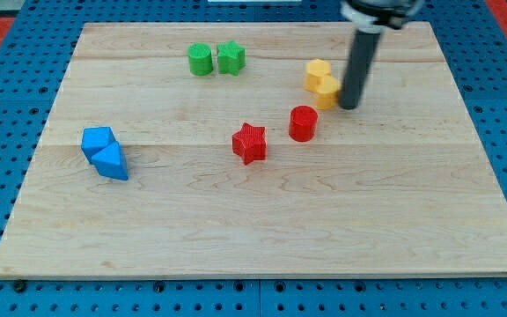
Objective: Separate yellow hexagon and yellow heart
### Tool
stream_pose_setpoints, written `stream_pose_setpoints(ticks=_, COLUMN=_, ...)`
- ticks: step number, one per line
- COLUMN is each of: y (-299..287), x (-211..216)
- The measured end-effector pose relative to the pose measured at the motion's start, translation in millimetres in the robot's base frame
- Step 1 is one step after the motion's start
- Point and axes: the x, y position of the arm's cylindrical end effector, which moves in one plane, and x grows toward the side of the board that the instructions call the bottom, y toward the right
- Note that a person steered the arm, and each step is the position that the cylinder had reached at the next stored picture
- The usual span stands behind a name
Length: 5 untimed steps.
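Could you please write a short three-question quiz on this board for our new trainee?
1. True or false: the two yellow blocks touch each other.
2. My tip stands on which side of the lower yellow block: A the view's left, B the view's right, C the view's bottom?
3. How many red blocks lie on the board?

Key
1. True: the upper yellow block meets the lower one.
2. B.
3. Two: the red star and the red cylinder.

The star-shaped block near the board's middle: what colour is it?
Red. The red star shows plainly in the camera view, left of the red cylinder.
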Motion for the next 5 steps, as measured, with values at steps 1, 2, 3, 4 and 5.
stream_pose_setpoints(ticks=1, y=-19, x=-22)
stream_pose_setpoints(ticks=2, y=-23, x=-47)
stream_pose_setpoints(ticks=3, y=-49, x=-49)
stream_pose_setpoints(ticks=4, y=-49, x=-66)
stream_pose_setpoints(ticks=5, y=-8, x=-105)
